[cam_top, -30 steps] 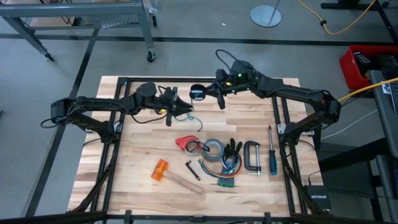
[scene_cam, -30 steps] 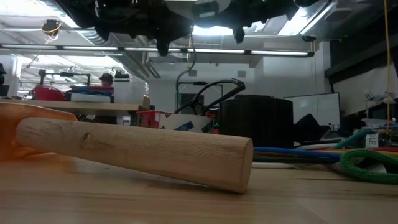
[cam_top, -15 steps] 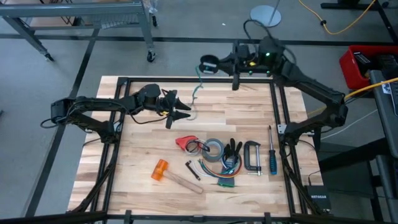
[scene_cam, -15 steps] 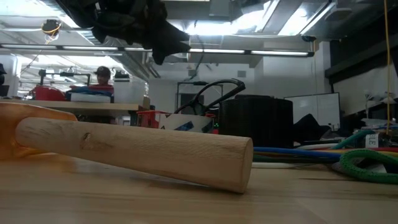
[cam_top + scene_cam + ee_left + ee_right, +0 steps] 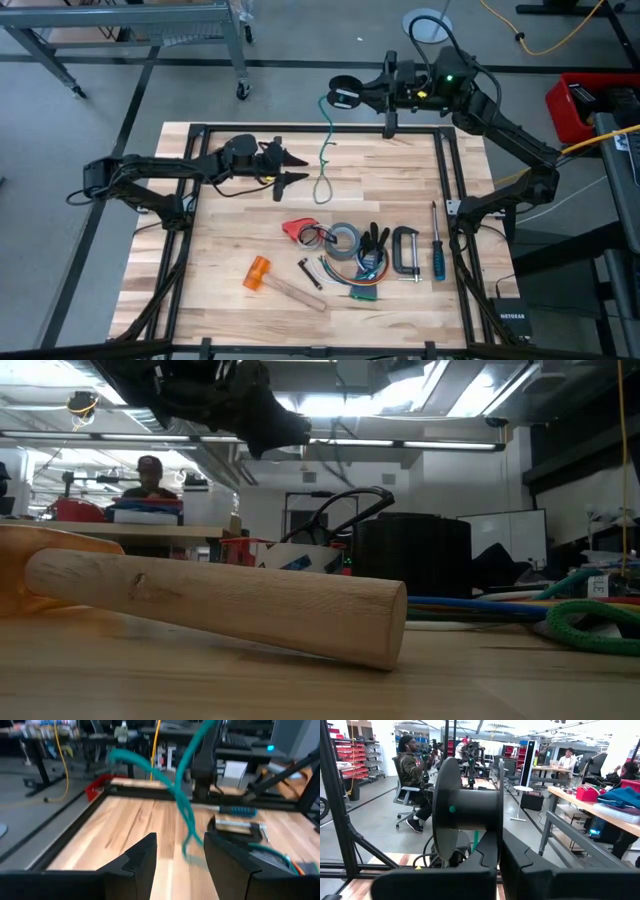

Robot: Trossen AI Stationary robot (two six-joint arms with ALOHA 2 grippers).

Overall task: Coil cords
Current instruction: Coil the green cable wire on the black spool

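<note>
My right gripper (image 5: pixel 362 93) is shut on a black spool (image 5: pixel 344 95), high over the table's far edge. A thin teal-green cord (image 5: pixel 324 150) hangs from the spool. Its lower loop (image 5: pixel 322 190) hangs in the air, well above the table top. My left gripper (image 5: pixel 298 168) is open, just left of the hanging cord and apart from it. In the left wrist view the cord (image 5: pixel 181 800) hangs in front of the open fingers (image 5: pixel 142 857). In the right wrist view the spool (image 5: pixel 470 812) fills the middle. My right gripper pinches the spool by the flange nearest it (image 5: pixel 499 837), edge-on between the two fingers. The fingers lie about level and come from the table's right. The spool is lifted clear, its axis level. The cord hangs slack below it.
Tools lie on the near half of the table: an orange-headed hammer (image 5: pixel 270 278), a red piece (image 5: pixel 296 229), a tape roll (image 5: pixel 345 240), a clamp (image 5: pixel 405 250), a screwdriver (image 5: pixel 437 248) and multi-coloured wires (image 5: pixel 362 287). People sit in the room behind.
My right gripper has gone up and toward the table's far right with the spool. The cord has paid out and now hangs down from the spool. Its lower part has drawn away from my left gripper toward the right.
</note>
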